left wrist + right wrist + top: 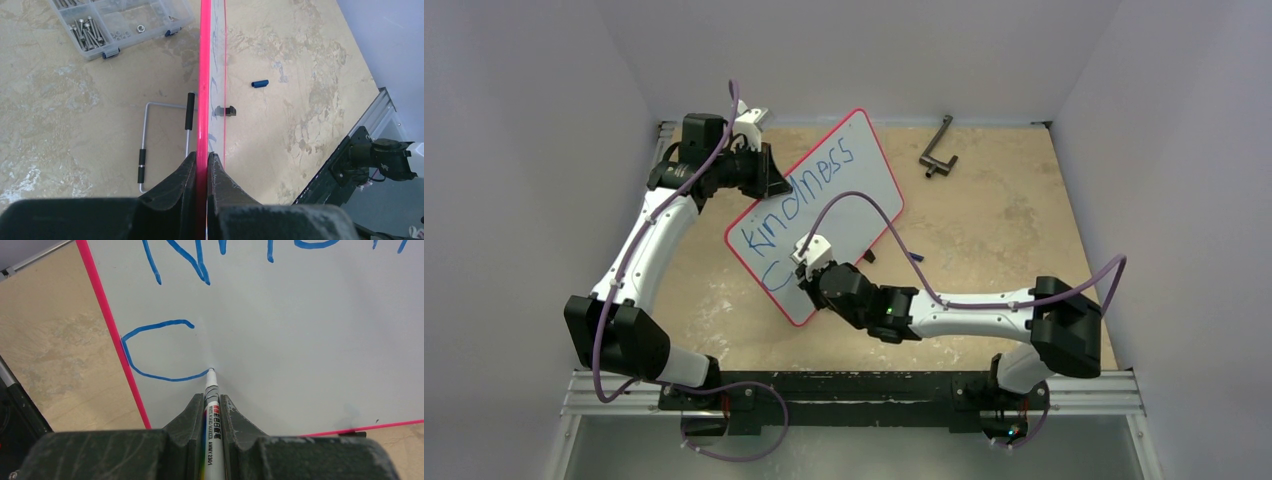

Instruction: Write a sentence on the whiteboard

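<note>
While your right gripper (211, 399) is pinching the whiteboard marker (210, 382) between pressed-in fingers, the tip is touching the whiteboard (310, 350) right at the lower end of a big blue "C" (124, 347). That letter is sitting just inside the red rim. It's opening the second line of the sentence (809, 190) (only "Kindness" is showing above it, slanting up the board in the top view).

The board is being held diagonally above the tan table (994, 250) between your two arms, one corner pointing toward the back wall and the opposite one coming toward the arm bases. Your left gripper (201, 159) is clamping the red rim at the board's far-left edge, fingers squeezing it from both sides, so the left wrist camera is looking straight down that edge. The board is tipped up, not lying flat.

From that camera, a clear compartment box (120, 25) full of screws is sitting off to one side of the board, near a bent wire handle (144, 150) with black grips. A small blue cap (259, 83) is lying on the other side, well apart from the rim, and a black clip (229, 111) is sticking out of the board. Back right, a black L-shaped tool (938, 150) is resting on the table, apart from the board.
</note>
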You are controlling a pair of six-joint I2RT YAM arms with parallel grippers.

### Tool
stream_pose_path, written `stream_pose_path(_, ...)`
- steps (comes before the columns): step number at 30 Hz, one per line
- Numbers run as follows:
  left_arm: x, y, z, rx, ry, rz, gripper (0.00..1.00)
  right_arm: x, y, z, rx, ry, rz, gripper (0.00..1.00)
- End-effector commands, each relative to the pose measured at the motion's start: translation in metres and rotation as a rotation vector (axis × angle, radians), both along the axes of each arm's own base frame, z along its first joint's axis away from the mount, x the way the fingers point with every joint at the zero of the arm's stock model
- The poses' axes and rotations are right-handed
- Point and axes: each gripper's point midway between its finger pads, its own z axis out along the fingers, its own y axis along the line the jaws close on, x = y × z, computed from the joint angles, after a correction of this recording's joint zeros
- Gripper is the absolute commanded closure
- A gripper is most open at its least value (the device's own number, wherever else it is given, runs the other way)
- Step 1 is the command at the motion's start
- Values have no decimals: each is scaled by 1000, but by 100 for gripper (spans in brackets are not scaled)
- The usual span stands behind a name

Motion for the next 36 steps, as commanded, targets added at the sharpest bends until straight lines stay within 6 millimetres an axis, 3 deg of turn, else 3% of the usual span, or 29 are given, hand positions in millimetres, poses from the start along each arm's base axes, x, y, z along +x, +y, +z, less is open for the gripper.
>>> stream_pose_path(1,-11,-1,-4,26,15,-14,100,7,-7,48,94,-38,-32,100)
stream_pose_path(9,-12,0,-4,28,13,-13,100,5,-6,80,181,-65,-13,100)
stream_pose_path(22,-14,-2,-5,20,16,-18,100,24,4,97,167,-112,-17,100)
stream_pose_path(30,-14,-1,-4,22,10,-16,100,22,8,100,214,-74,26,100)
stream_pose_path(36,-15,-1,-4,22,14,-16,100,20,21,99,267,-59,56,100)
